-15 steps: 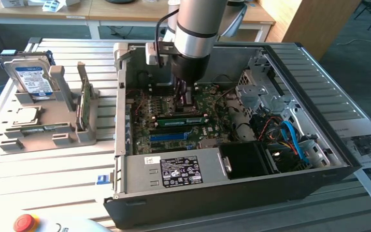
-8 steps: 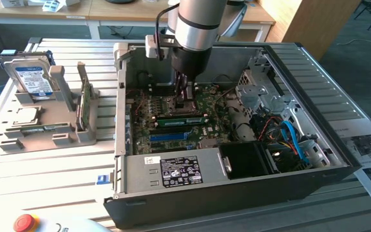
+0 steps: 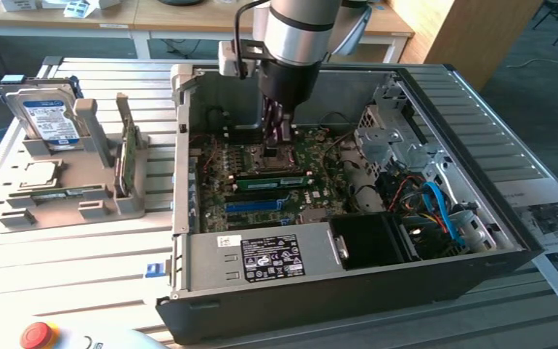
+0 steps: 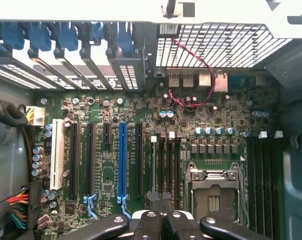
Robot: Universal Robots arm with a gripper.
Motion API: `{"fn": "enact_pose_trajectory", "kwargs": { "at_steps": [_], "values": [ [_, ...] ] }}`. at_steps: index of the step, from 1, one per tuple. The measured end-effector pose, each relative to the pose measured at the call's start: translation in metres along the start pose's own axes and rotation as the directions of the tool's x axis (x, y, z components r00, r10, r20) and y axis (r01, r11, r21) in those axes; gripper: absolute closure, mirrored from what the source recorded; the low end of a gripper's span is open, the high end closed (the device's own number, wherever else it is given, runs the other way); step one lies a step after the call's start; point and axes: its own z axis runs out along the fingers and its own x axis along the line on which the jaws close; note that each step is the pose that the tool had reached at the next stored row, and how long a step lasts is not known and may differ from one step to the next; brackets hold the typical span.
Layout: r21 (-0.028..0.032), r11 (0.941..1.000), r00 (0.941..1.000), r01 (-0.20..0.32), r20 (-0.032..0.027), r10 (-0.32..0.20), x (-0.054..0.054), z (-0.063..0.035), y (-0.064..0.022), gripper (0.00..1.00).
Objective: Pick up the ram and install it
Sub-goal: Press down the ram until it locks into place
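**Ram in the board slot, fingers clenched above it**

The ram [image 3: 274, 179] appears to stand on edge in a motherboard [image 3: 259, 207] slot inside the open computer case [image 3: 357, 280], just near of the CPU socket [image 4: 211, 192]. The gripper [image 3: 278, 151] hangs over that spot, fingers clenched together with nothing visibly between them; whether the tips touch the stick's top edge I cannot tell.

It should handle as light, stiff and thin but fragile. It is best held by its long edges, clear of the chips.

Bright daylight, soft shadows, slightly blurry edges
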Motion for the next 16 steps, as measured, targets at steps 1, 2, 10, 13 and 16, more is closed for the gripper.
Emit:
{"fn": "enact_pose_trajectory", "kwargs": {
  "at_steps": [1,2,10,13,16],
  "values": [
    [-0.0009,1.0000,1.0000,0.000,0.0000,0.000,0.000,-0.0017,0.0002,0.89],
    [-0.0019,1.0000,1.0000,0.000,-0.0001,0.000,0.000,-0.0035,0.0003,0.89],
    [-0.0113,0.9999,1.0000,0.000,-0.0002,0.000,0.000,-0.0167,0.0013,0.89],
    [-0.0113,0.9999,1.0000,0.000,-0.0001,0.000,0.000,-0.0167,0.0012,0.89],
    [-0.0113,0.9999,1.0000,0.000,-0.0002,0.000,0.000,-0.0168,0.0012,0.89]
  ]
}}
